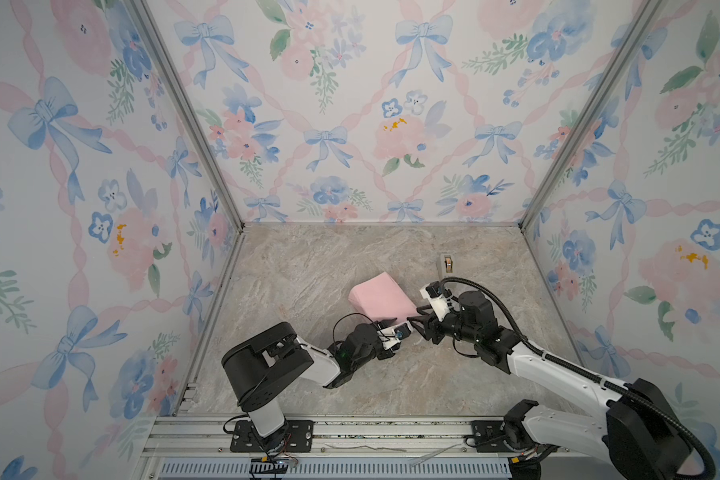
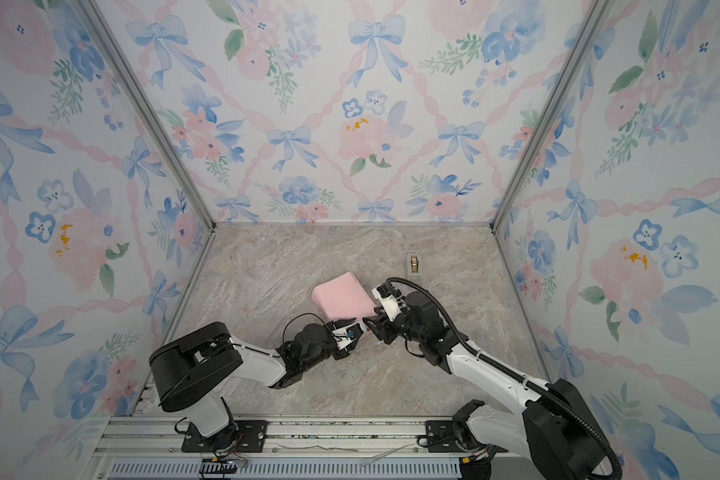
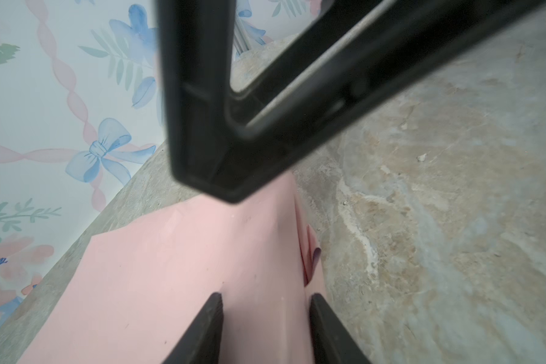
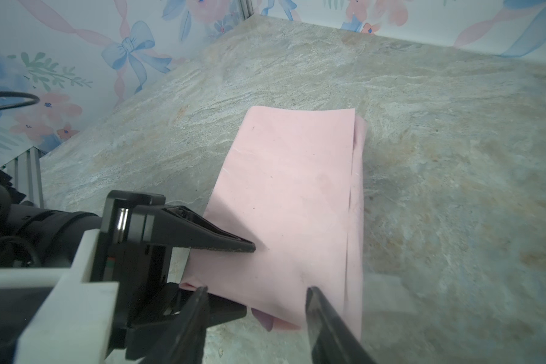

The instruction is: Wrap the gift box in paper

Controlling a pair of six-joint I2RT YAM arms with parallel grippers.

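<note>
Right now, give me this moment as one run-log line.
paper: folded, pink face up | gift box: not visible | left tool: clamped on paper's edge | right tool: open, at paper's near end

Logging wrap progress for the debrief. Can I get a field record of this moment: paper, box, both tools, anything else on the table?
paper: pink face out, folded into a bundle mid-table; a bit of the lilac face shows at the near end
gift box: not visible in any view
left tool: jaws either side of the bundle's near end, apparently clamped on it
right tool: open, at the same near end, close to the left tool
tape dispenser: rear right, apart from the bundle
table: marbled surface
</note>
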